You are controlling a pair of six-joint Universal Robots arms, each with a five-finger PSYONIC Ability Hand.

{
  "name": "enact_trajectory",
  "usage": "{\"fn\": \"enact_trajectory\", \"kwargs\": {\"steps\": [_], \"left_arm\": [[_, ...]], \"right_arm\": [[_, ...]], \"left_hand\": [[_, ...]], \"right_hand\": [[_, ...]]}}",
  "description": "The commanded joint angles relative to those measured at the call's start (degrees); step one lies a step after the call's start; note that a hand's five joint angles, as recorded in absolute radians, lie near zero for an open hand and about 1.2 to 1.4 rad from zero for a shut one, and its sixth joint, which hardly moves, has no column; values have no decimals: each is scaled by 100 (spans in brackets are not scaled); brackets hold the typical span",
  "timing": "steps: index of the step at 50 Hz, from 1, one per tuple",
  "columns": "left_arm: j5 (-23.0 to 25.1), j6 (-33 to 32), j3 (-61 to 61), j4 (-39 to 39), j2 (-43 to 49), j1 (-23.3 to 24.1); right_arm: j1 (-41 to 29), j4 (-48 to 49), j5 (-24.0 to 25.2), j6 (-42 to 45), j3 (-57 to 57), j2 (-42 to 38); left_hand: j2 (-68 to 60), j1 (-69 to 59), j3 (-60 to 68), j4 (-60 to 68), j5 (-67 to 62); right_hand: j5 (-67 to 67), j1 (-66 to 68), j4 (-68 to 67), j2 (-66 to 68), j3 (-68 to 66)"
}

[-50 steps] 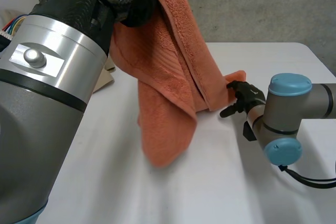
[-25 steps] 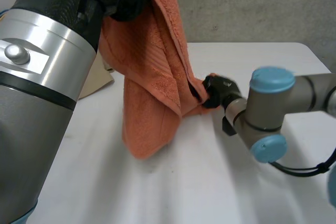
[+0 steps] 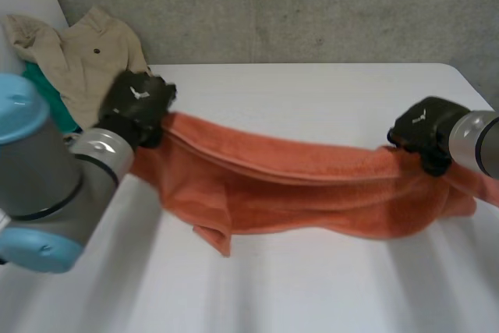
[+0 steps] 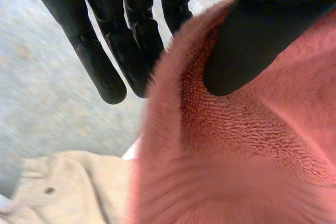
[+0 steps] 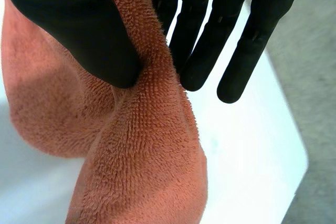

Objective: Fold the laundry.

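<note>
One orange towel (image 3: 296, 185) is stretching across the middle of the white tabletop (image 3: 312, 294), running from near the left edge almost to the right edge. Its loose lower fold is sagging toward the near edge, with one corner (image 3: 218, 241) pointing nearest of all. Whether that fold is resting on the tabletop or hanging just above it is hard to tell. Along the far side of the towel, a doubled edge is running as a taut ridge between the two hands. The right hand (image 3: 422, 129) is gripping the towel's end by the right edge of the tabletop. In the right wrist view its thumb (image 5: 79, 24) is pressing a ridge of the cloth against the straight fingers (image 5: 210, 40), so the hand is clamping the towel. The left hand (image 3: 139, 103) is holding the opposite end near the left edge, a little farther back. In the left wrist view its thumb (image 4: 252, 40) is bearing down on the cloth against the fingers (image 4: 107, 61), pinching the towel as well. Beyond the left hand, a beige garment (image 3: 86, 60) is lying at the far left corner, partly covering a teal cloth (image 3: 48, 93). A grey concrete wall (image 3: 312, 5) is standing behind the far edge.
</note>
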State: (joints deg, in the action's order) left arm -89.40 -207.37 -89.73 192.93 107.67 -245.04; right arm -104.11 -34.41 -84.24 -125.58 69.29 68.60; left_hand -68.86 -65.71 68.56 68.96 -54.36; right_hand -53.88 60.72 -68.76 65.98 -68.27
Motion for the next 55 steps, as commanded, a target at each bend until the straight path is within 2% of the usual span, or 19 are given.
{"fn": "enact_trajectory", "kwargs": {"steps": [1, 3, 4, 7, 9, 12, 13, 15, 22, 27, 37, 44, 45, 46, 49, 50, 52, 55], "left_arm": [[-51, -496, 1579, 34, 1458, 26], [-43, -724, 2123, 52, 1643, 26], [-43, -995, 2692, 121, 1713, 53], [-34, -1278, 3494, 507, 1732, 70], [-34, -1385, 3874, 1253, 1679, 53], [-17, -1280, 3875, 2306, 1565, 79], [-25, -1236, 3832, 2528, 1495, 79], [-43, -1192, 3674, 2644, 1389, 105], [-25, -998, 2242, 2205, 1064, 149], [-34, -980, 1145, 2117, 1081, 176], [-43, -875, -176, 2108, 1178, 518], [-60, -840, -607, 2091, 994, 563], [-60, -840, -633, 2082, 932, 563], [-60, -814, -677, 2056, 775, 563], [-60, -770, -721, 1994, 563, 563], [-60, -709, -730, 1959, 467, 563], [-60, -612, -730, 1907, 378, 563], [-60, -357, -730, 1784, 176, 554]], "right_arm": [[49, 724, -145, 219, -968, -1146], [40, 1162, -259, 79, -1460, -1296], [31, 1695, -408, -148, -1941, -1366], [-21, 2708, -576, -528, -2454, -1350], [-30, 3999, -576, -870, -2491, -1166], [-30, 5097, -532, -1143, -2132, -754], [-39, 5163, -497, -1170, -2026, -682], [-48, 5076, -418, -1162, -1876, -576], [-4, 3259, -67, -1188, -1620, -611], [-21, 2213, 21, -1153, -1471, -1023], [-13, 1763, 109, -1004, -847, -1955], [49, 1745, 127, -968, -618, -1903], [58, 1745, 136, -1012, -610, -1860], [66, 1771, 145, -1064, -583, -1772], [171, 1815, 180, -1222, -487, -1570], [250, 1850, 223, -1432, -408, -1378], [330, 1885, 311, -1722, -294, -1157], [558, 1894, 531, -2303, -48, -735]], "left_hand": [[-1114, -1429, 1144, 1104, -1564], [-1114, -1429, 1144, 1104, -1564], [-1114, -1429, 1144, 1104, -1564], [-1114, -1429, 1144, 1104, -1564], [-1114, -1429, 1144, 1104, -1564], [-1114, -1429, 1144, 1104, -1564], [-1114, -1429, 1144, 1104, -1564], [-1114, -1429, 1144, 1104, -1564], [-1114, -1429, 1144, 1104, -1564], [-1114, -1429, 1144, 1104, -1564], [-1114, -1429, 1144, 1104, -1564], [-1114, -1429, 1144, 1104, -1564], [-1114, -1429, 1144, 1104, -1564], [-1114, -1429, 1144, 1104, -1564], [-1114, -1429, 1144, 1104, -1564], [-1114, -1429, 1144, 1104, -1564], [-1114, -1429, 1144, 1104, -1564], [-1114, -1429, 1144, 1104, -1564]], "right_hand": [[-1612, 1928, -1124, 1402, -1173], [-1612, 1928, -1124, 1402, -1173], [-1612, 1928, -1124, 1402, -1173], [-1612, 1928, -1124, 1402, -1173], [-1612, 1928, -1124, 1402, -1173], [-1612, 1928, -1124, 1402, -1173], [-1612, 1928, -1124, 1402, -1173], [-1612, 1928, -1124, 1402, -1173], [-1612, 1928, -1124, 1402, -1173], [-1612, 1928, -1124, 1402, -1173], [-1612, 1928, -1124, 1402, -1173], [-1612, 1928, -1124, 1402, -1173], [-968, 1284, -481, 759, -530], [853, -537, 1341, -1063, 1292], [1962, -1646, 2450, -2172, 2401], [2931, -2615, 3419, -3141, 3370], [3477, -3161, 3965, -3687, 3916], [3479, -3163, 3967, -3689, 3918]]}}
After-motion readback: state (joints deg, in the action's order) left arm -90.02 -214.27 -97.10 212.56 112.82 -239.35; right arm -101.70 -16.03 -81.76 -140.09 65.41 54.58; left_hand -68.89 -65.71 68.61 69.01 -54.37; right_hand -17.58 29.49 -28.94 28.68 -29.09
